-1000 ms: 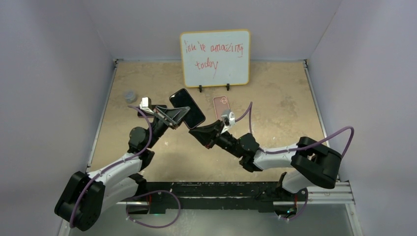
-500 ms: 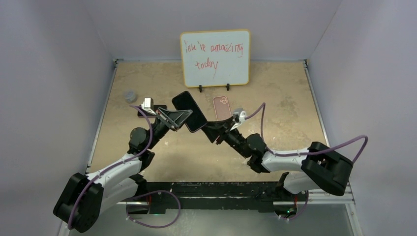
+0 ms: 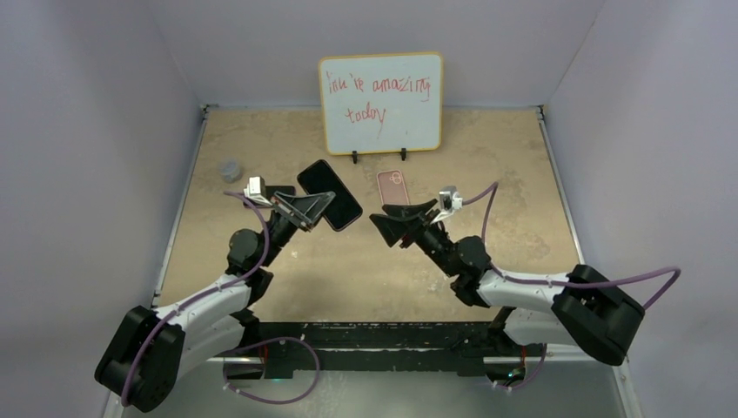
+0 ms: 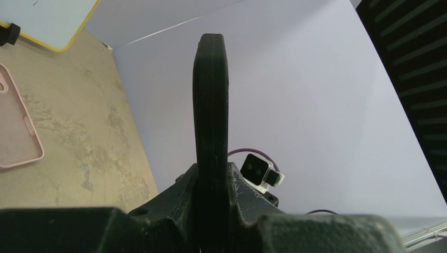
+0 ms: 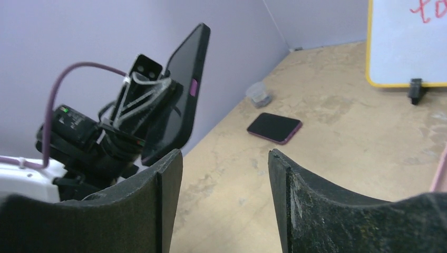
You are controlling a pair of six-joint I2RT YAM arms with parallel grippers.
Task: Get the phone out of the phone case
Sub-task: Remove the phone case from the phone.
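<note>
The right wrist view alone plainly shows a dark slab [image 5: 274, 127], perhaps another phone, flat on the tan counter [image 5: 337, 95] between lilac walls [image 5: 79, 31]. Centre frame from above, the left tool [image 3: 315, 204] clamps the black phone [image 3: 330, 194] aloft. The right tool [image 3: 402, 216] gapes empty near the pink case [image 3: 393, 187].

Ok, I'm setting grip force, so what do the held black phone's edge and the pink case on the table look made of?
Black phone edge: matte, slightly rubbery-looking plastic with moulded button bumps, probably a case shell; no shine. Pink case: likely soft silicone or flexible plastic, matte, with a thin raised rim and rounded corners. Neither is certain from looks alone.
</note>
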